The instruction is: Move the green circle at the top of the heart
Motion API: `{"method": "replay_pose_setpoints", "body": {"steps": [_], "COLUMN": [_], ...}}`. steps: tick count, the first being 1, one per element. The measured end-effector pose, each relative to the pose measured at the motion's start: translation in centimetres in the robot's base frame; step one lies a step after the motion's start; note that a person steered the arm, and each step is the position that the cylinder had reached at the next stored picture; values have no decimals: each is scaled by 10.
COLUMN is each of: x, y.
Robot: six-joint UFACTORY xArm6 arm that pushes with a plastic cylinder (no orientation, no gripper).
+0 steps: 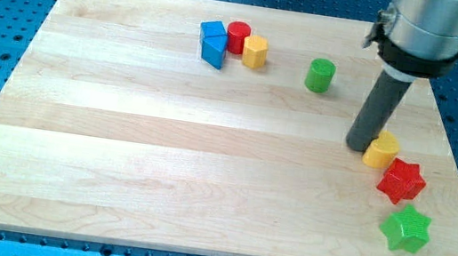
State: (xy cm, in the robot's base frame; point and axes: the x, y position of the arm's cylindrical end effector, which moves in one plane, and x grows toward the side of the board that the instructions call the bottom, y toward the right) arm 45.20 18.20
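Note:
The green circle (319,74) stands near the view's top, right of centre. The yellow heart (381,151) lies lower and to the right, next to the red star (402,180). My tip (358,146) rests on the board right against the yellow heart's left side. It is below and to the right of the green circle, well apart from it.
A green star (405,229) lies below the red star near the board's right edge. At the view's top sit a cluster of two blue blocks (213,42), a red cylinder (238,36) and a yellow hexagon (255,51). The wooden board (165,137) sits on a blue perforated table.

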Motion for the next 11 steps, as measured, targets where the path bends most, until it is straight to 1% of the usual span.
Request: {"method": "replay_pose_setpoints", "body": {"steps": [1, 2, 3, 4, 5, 6, 7, 8, 9, 10, 11], "x": [-18, -47, -21, -91, -124, -149, -146, -72, -52, -100, -130], "y": [0, -38, -134, -97, -53, -50, -36, -31, -5, -19, 0]}}
